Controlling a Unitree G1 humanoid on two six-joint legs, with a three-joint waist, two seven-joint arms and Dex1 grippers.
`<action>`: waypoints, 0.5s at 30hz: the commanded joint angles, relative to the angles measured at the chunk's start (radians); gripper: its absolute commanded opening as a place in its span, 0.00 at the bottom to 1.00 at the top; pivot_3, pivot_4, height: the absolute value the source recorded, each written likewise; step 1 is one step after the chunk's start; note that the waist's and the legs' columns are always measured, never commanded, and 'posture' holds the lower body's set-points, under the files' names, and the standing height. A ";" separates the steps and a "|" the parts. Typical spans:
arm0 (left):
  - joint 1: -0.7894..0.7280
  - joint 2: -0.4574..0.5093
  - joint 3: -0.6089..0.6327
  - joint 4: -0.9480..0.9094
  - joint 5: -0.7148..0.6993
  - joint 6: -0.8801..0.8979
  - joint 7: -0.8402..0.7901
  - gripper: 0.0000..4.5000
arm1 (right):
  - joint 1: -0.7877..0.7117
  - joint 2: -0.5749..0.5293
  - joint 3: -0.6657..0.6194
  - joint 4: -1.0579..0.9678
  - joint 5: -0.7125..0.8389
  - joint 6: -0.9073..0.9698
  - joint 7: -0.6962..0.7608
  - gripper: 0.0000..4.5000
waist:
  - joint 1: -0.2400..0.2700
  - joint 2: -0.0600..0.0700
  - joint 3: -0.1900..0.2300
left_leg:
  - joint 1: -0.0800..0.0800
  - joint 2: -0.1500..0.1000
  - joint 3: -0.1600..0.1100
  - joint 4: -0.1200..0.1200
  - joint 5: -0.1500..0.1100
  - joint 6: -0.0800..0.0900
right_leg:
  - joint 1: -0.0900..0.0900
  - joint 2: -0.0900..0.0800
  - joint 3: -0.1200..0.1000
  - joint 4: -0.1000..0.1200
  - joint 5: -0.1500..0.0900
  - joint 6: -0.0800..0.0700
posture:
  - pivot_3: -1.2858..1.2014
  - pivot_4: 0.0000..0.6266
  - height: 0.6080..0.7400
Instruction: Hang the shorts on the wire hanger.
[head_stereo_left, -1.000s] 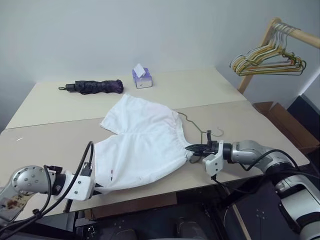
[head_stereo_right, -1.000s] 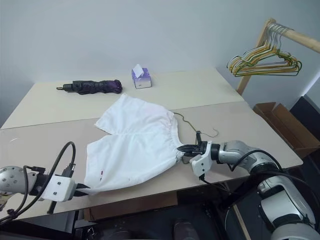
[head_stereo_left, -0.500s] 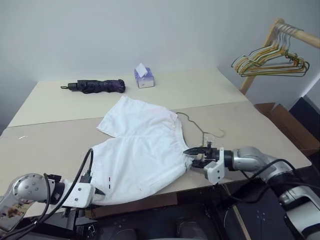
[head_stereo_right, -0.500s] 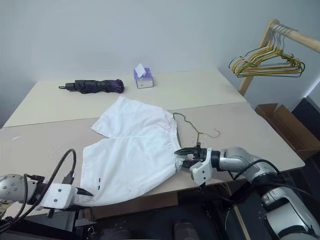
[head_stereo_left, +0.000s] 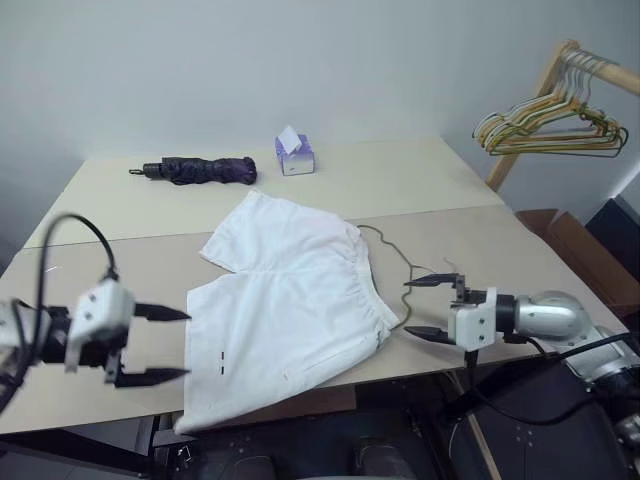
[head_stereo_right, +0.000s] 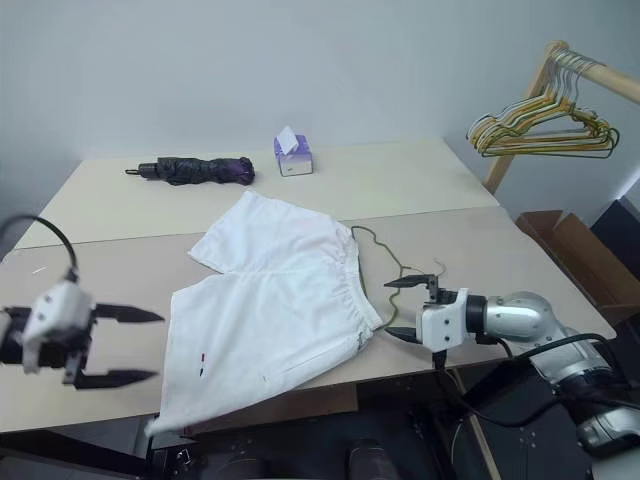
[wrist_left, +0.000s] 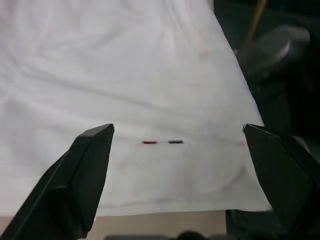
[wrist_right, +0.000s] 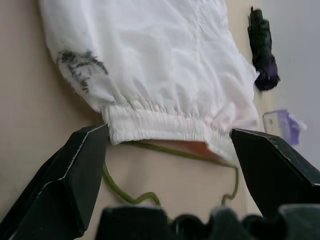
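- Head views: the shorts (head_stereo_left: 290, 300) are laid flat on the worktop (head_stereo_left: 480, 240), waistband toward the robot's right, one leg hem hanging slightly over the near edge. A small red-and-dark mark is seen near that hem.
- The wire hanger (head_stereo_left: 392, 262) is found lying on the worktop just beside the waistband, its hook end exposed to the right; only part of the frame is hidden under the cloth.
- The left claw (head_stereo_left: 150, 345) is held off the left side of the shorts, fingers spread wide, nothing between them.
- The right claw (head_stereo_left: 428, 307) is held just to the right of the waistband, fingers spread wide, nothing gripped; the hanger's hook lies near it.
- At the far side of the worktop a folded dark umbrella (head_stereo_left: 195, 171) and a white-and-purple tissue box (head_stereo_left: 294, 155) are noted, well apart from the shorts. A bunch of coloured hangers (head_stereo_left: 548, 128) is hung on a wooden rail at the right.
- Left wrist view: the two black fingers (wrist_left: 75, 180) are seen wide apart over white cloth; the red-and-dark mark lies between them, not touched. The hem and the worktop edge are visible.
- Right wrist view: the fingers (wrist_right: 70, 175) are parted wide, framing the gathered waistband, which bears a dark smudge at one corner. The olive wire is seen running out from under the waistband across the bare worktop. Umbrella and tissue box are seen beyond.
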 joint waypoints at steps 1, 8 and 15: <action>-0.030 -0.009 0.016 -0.023 -0.092 0.145 -0.006 1.00 | 0.029 -0.048 -0.091 -0.160 0.242 0.309 0.113 1.00 | 0.000 0.000 0.000 | 0.000 0.000 0.000 0.000 0.000 0.000 | 0.000 0.000 0.000 0.000 0.001 0.002 | 0.51 0.03 1.00; -0.092 0.011 -0.012 -0.074 -0.197 0.437 0.040 1.00 | -0.034 -0.144 -0.169 -0.367 0.696 1.132 0.201 1.00 | -0.001 -0.001 0.001 | -0.001 0.001 0.000 -0.001 0.000 0.000 | -0.004 0.001 0.000 0.001 0.002 0.003 | 0.51 0.03 1.00; -0.144 -0.015 -0.032 -0.140 -0.234 0.599 0.126 1.00 | -0.139 -0.074 -0.197 -0.328 0.735 1.451 0.177 1.00 | 0.003 -0.002 0.001 | -0.008 0.001 0.000 -0.001 0.000 0.000 | -0.011 0.001 0.000 0.000 0.001 0.002 | 0.51 0.04 1.00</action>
